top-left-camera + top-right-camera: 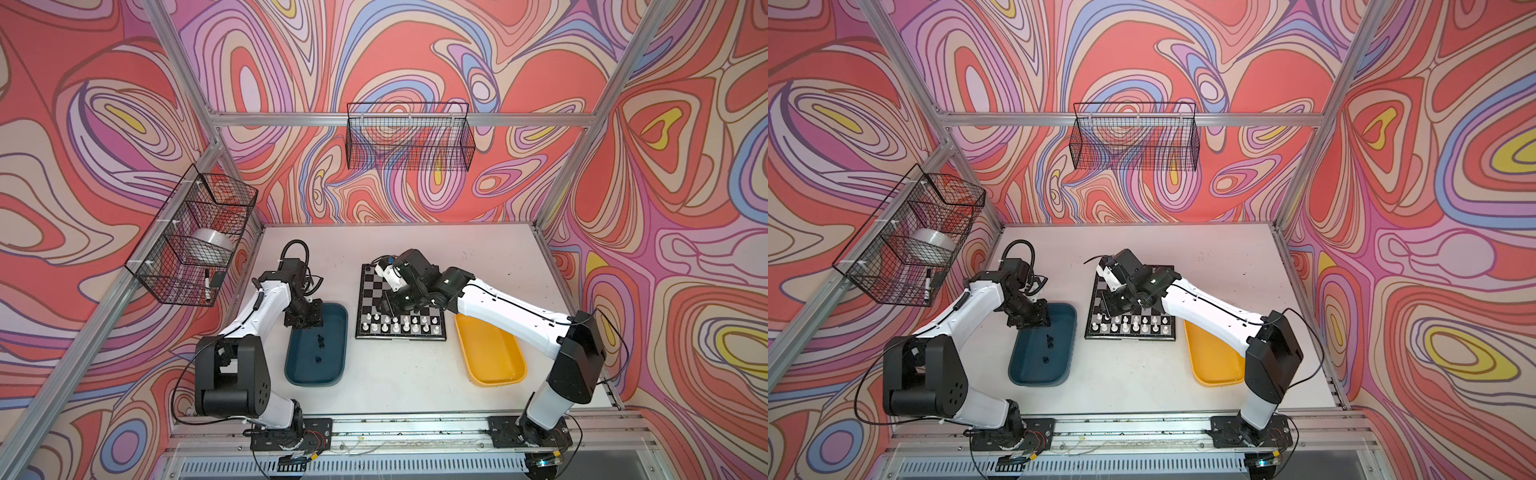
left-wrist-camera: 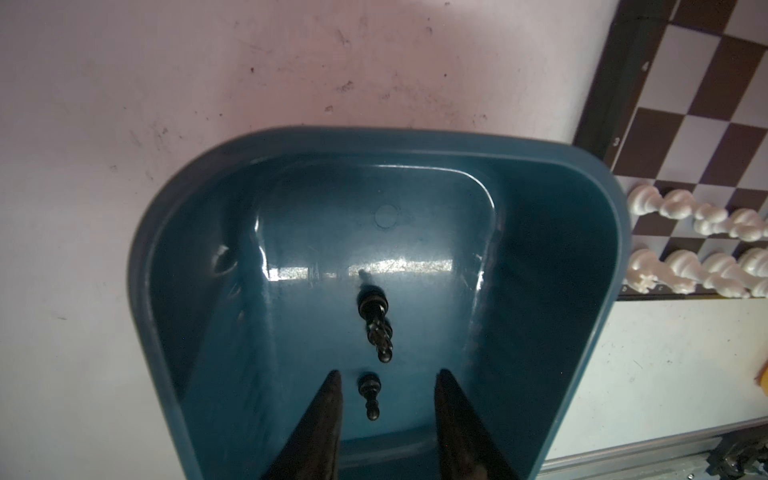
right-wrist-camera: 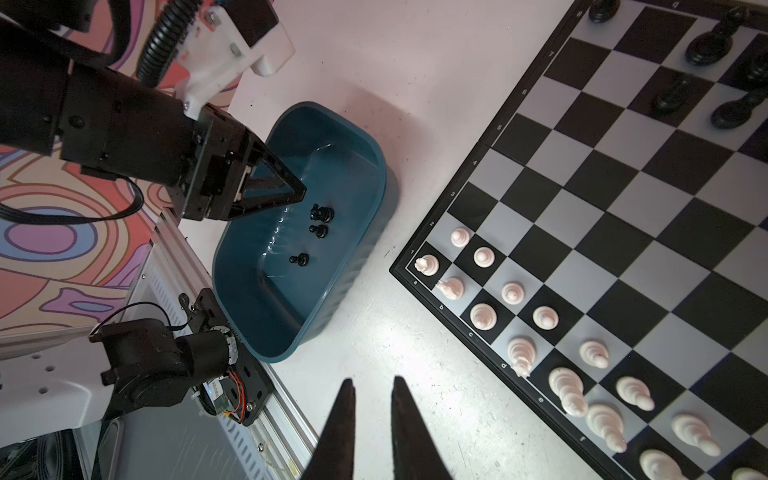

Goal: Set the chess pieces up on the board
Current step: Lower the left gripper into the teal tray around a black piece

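The white counter [image 1: 395,374] carries a square, flat chessboard with black and silver-grey checks [image 1: 368,299] near its middle. A teal oblong plastic tray [image 1: 328,365] lies just left of the board, apart from it. A yellow oblong plastic tray [image 1: 490,357] lies at the board's right, partly under the right arm.

The left pincer [image 2: 388,371] reaches down into the teal tray. Its jaws are moderately apart, one on each side of a lying black pawn [image 2: 370,395], with a gap showing on both sides of it, so nothing is gripped. The right pincer [image 3: 373,379] is held above the left part of the board in both top views. Its jaws are narrow, with a slim gap between them and nothing in it.

The tiny white plastic chessmen [image 1: 399,324] stand upright in two rows along the board's near edge. A few black chessmen [image 3: 706,45] stand at the far side of the board. Two more black pieces [image 2: 376,324] lie together on the tray floor, close beyond the pawn.
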`<state>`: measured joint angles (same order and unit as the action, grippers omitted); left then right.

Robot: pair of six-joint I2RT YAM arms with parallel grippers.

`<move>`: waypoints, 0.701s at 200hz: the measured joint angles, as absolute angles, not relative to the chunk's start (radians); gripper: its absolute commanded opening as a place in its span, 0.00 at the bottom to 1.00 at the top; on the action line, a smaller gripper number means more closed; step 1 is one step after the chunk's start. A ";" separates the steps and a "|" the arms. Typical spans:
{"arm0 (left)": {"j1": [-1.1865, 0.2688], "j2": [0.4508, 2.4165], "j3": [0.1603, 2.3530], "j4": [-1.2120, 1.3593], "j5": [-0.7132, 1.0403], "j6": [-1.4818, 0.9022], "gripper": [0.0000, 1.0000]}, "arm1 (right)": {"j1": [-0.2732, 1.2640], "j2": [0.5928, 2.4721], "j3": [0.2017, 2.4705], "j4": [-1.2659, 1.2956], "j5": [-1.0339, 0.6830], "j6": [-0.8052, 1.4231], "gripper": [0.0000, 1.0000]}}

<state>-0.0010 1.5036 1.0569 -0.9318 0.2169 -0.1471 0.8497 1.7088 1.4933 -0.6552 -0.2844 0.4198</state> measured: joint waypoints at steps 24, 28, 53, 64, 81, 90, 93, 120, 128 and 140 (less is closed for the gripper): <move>-0.001 1.516 1.044 -0.910 0.208 -0.197 0.39 | 0.852 1.709 1.483 -0.650 -0.282 0.422 0.17; -0.001 1.518 1.040 -0.906 0.206 -0.202 0.40 | 0.853 1.708 1.481 -0.648 -0.281 0.422 0.17; -0.004 1.520 1.006 -0.888 0.201 -0.236 0.43 | 0.854 1.705 1.464 -0.641 -0.277 0.429 0.17; -0.011 1.520 0.988 -0.883 0.201 -0.245 0.43 | 0.854 1.703 1.456 -0.641 -0.276 0.431 0.17; -0.028 1.520 0.973 -0.878 0.201 -0.253 0.43 | 0.855 1.702 1.452 -0.641 -0.276 0.432 0.17; -0.037 1.520 0.970 -0.872 0.202 -0.259 0.42 | 0.857 1.702 1.452 -0.641 -0.275 0.432 0.17; -0.040 1.520 0.968 -0.870 0.202 -0.259 0.42 | 0.857 1.702 1.452 -0.640 -0.275 0.432 0.17; -0.046 1.526 0.966 -0.860 0.202 -0.267 0.41 | 0.862 1.702 1.452 -0.640 -0.273 0.432 0.17; -0.046 1.533 0.966 -0.857 0.201 -0.267 0.40 | 0.863 1.702 1.452 -0.640 -0.271 0.432 0.17; -0.046 1.544 0.965 -0.852 0.201 -0.268 0.40 | 0.864 1.702 1.452 -0.641 -0.269 0.432 0.17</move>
<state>-0.0463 1.5440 0.9653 -0.8516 0.2012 -0.2680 0.8639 1.7020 1.4517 -0.6411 -0.2687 0.4324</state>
